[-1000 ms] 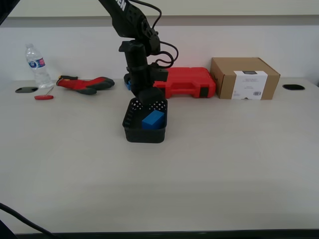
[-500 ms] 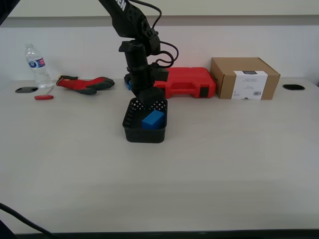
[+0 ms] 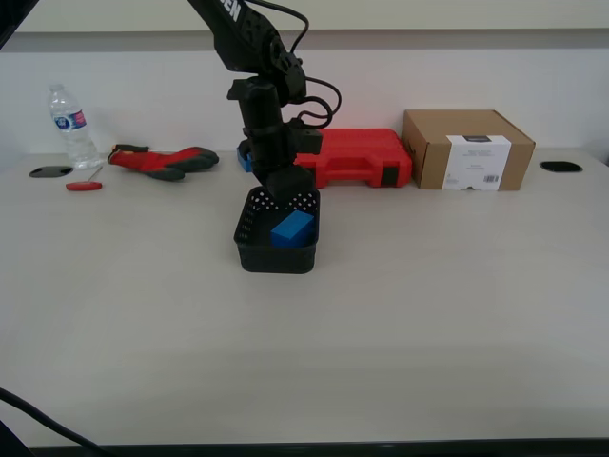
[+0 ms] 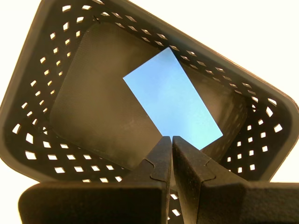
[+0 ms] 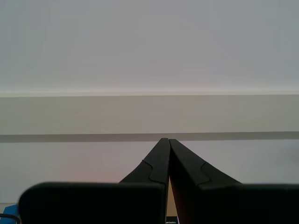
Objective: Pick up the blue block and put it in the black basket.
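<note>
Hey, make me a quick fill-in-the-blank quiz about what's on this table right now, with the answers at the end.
1. The blue block lies inside the black ____.
2. My first gripper is above the block with its jaws ____.
3. The cardboard box stands beside the ____ case, on the exterior view's right.
4. The water bottle stands ____.

Answers: basket; shut; red; upright

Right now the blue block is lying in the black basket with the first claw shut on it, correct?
Not quite. The blue block does lie in the black basket, but my first claw is shut on nothing: the first wrist view shows its tips closed together above the block, clear of it.
</note>
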You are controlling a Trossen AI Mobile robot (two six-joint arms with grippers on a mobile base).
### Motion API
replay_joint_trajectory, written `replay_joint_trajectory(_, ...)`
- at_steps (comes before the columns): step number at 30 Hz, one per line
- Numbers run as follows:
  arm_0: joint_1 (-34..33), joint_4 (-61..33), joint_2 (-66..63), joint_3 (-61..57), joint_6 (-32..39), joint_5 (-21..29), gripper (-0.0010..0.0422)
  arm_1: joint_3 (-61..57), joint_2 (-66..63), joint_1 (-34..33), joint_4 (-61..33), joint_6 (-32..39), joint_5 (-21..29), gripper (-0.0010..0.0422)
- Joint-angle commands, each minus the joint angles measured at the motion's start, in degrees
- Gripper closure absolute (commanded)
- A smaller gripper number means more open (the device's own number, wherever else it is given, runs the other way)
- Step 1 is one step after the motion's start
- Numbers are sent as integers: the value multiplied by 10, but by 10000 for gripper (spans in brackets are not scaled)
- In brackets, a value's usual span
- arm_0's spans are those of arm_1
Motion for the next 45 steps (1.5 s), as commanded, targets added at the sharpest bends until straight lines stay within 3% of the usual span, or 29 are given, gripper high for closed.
replay_joint_trajectory(1,0,2,0,1,0,0,413,0,0,0,2,2,3,413)
replay_joint_trajectory(45,0,2,0,1,0,-1,413,0,0,0,31,2,3,413)
